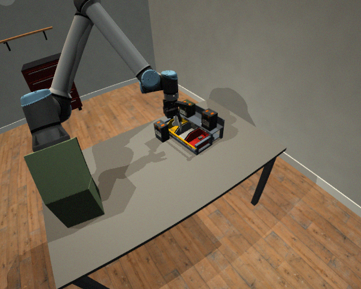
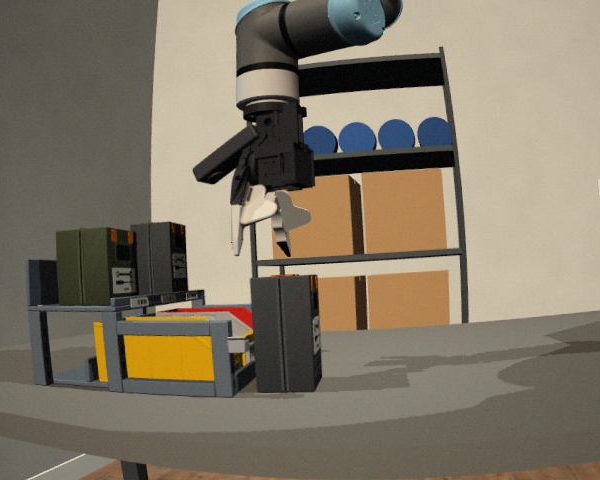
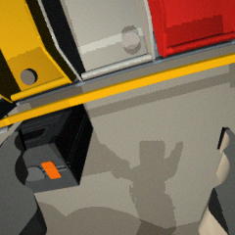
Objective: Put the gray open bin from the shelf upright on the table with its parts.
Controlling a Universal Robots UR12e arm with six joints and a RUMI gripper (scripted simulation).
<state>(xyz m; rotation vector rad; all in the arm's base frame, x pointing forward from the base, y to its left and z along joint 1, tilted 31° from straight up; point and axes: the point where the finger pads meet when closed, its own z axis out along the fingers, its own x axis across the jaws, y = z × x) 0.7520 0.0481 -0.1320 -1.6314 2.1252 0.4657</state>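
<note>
The gray open bin [image 1: 184, 133] sits in the low shelf rack [image 1: 194, 132] on the table, between a yellow bin [image 1: 174, 127] and a red bin [image 1: 198, 135]. In the wrist view the gray bin [image 3: 105, 34] lies at the top middle, with the yellow bin [image 3: 24, 44] to its left and the red bin [image 3: 191, 22] to its right. My gripper [image 2: 261, 227] is open and empty. It hangs above the rack's front edge, clear of the bins, and its fingers frame the table in the wrist view [image 3: 117, 206]. I cannot make out the gray bin's contents.
A dark box [image 2: 286, 333] stands on the table beside the rack's front corner, just under the gripper. Two more boxes [image 1: 186, 108] [image 1: 209, 118] stand on the rack's top level. A large green block [image 1: 62, 183] sits at the table's left end.
</note>
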